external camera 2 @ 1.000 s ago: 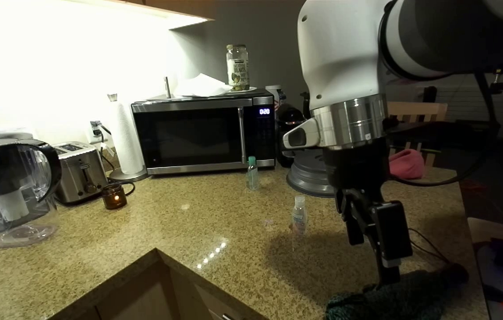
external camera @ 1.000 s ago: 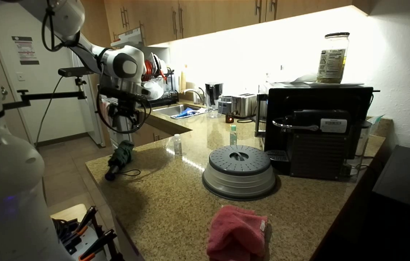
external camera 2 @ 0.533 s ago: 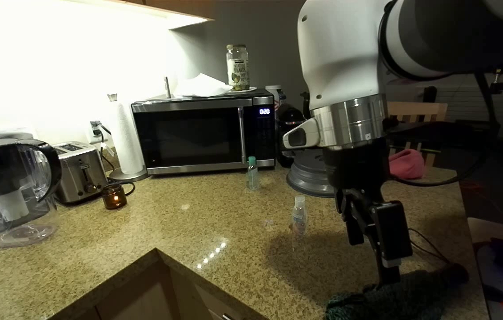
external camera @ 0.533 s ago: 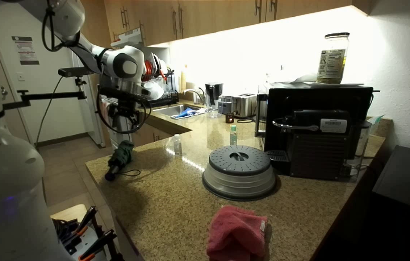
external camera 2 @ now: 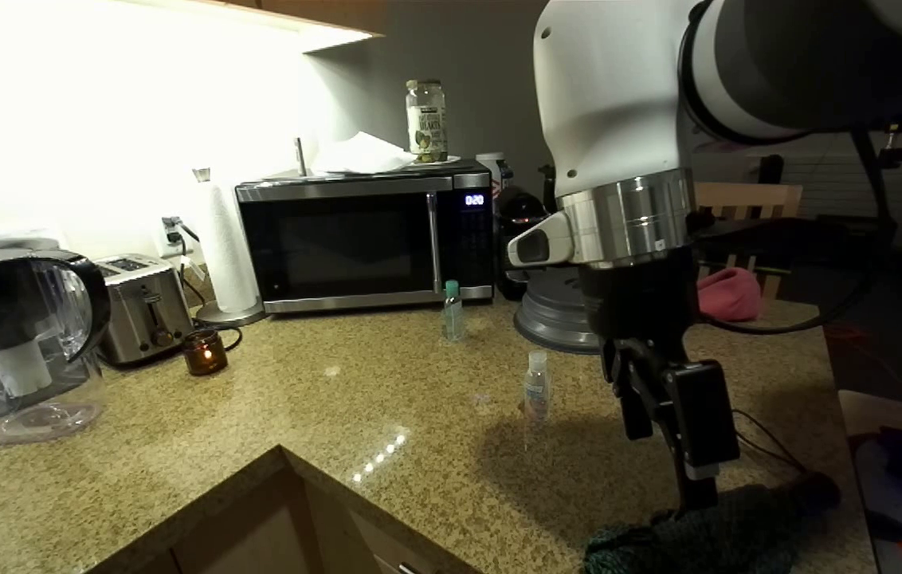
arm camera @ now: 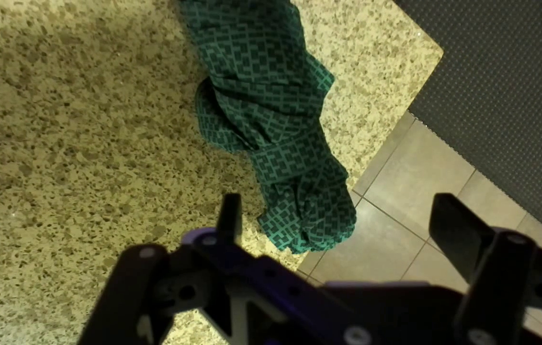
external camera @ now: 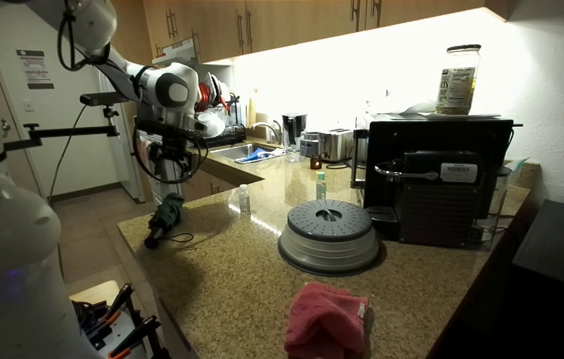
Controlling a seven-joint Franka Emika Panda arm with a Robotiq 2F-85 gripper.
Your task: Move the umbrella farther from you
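The umbrella is a folded dark green patterned bundle [external camera: 166, 214] lying on the counter near its left edge in an exterior view. It also shows at the bottom right of an exterior view [external camera 2: 706, 536] and in the wrist view [arm camera: 276, 105]. Its handle and a thin cord loop point away from the cloth end. In the wrist view the cloth end reaches past the counter edge, with floor behind it. My gripper [arm camera: 340, 214] is open and empty, with its fingers apart on either side of that end. In an exterior view the gripper [external camera 2: 668, 461] hangs above the umbrella.
A small clear bottle [external camera: 244, 199] and a green-capped bottle [external camera: 321, 186] stand on the counter [external camera: 232, 279]. A grey domed lid [external camera: 329, 244] sits mid-counter, with a pink cloth [external camera: 327, 319] in front. A black microwave [external camera 2: 363, 239], toaster [external camera 2: 147, 311] and pitcher [external camera 2: 5, 351] line the back.
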